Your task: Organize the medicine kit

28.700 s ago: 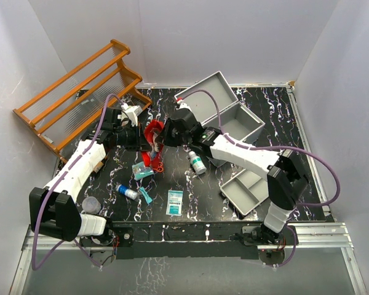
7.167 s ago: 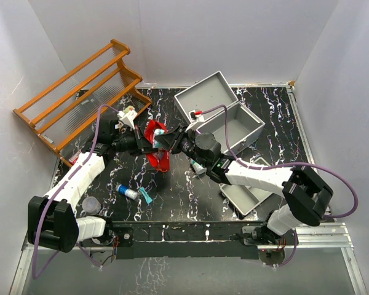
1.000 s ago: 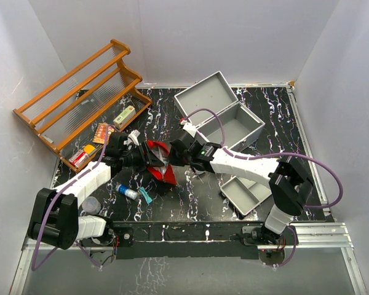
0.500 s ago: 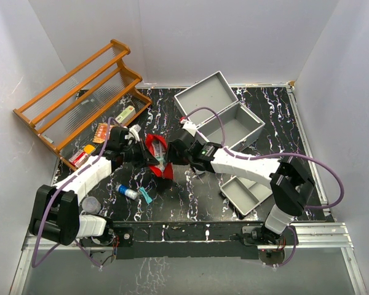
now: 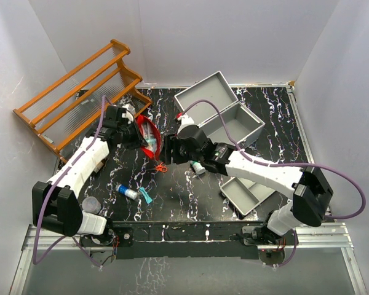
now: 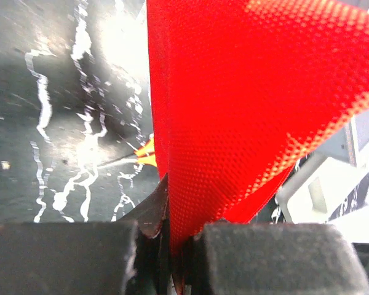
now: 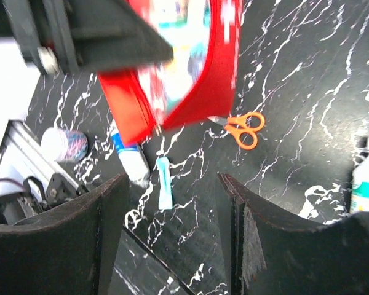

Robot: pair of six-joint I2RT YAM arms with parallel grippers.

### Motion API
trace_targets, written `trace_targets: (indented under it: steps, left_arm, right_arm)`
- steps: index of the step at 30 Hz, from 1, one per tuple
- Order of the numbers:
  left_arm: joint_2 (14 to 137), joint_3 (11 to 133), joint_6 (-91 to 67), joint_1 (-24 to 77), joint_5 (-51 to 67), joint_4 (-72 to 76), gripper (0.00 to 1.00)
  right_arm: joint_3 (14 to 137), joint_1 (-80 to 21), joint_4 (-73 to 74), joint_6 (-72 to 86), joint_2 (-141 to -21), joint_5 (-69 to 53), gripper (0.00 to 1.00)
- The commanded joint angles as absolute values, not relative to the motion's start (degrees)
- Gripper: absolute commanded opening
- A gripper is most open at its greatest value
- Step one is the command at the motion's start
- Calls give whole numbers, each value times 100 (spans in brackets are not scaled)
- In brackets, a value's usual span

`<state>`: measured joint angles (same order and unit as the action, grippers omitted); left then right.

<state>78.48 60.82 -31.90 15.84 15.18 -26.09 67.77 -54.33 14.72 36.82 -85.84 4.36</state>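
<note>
Bright even light, blurred wrist views

Pouch (image 5: 156,147) left of medicine kit (image 5: 252,132)

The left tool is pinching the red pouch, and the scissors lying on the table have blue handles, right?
Not quite. The scissors lying on the table have orange handles, not blue; the right wrist view shows them clearly. The rest holds: the left tool is pinching the red pouch.

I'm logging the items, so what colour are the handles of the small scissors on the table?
Orange; the scissors show best in the right wrist view.
</note>
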Motion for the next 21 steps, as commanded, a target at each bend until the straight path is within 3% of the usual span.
trace_targets:
  steps: [1,12,21]
  left_arm:
    - [7813,6734,-2959,1195,777,-3265,0]
    - [7637,7416,-2724,540,995,-3905,0]
    - [7496,7241,-2792,510,1334,-3910,0]
  right_arm:
    - [6532,-5553,1057,3403,-8620,-177,56]
    - [7134,-6416,1360,3045,-10149,-90,54]
    - [7762,-6728,1777,2772,-10956,125,53]
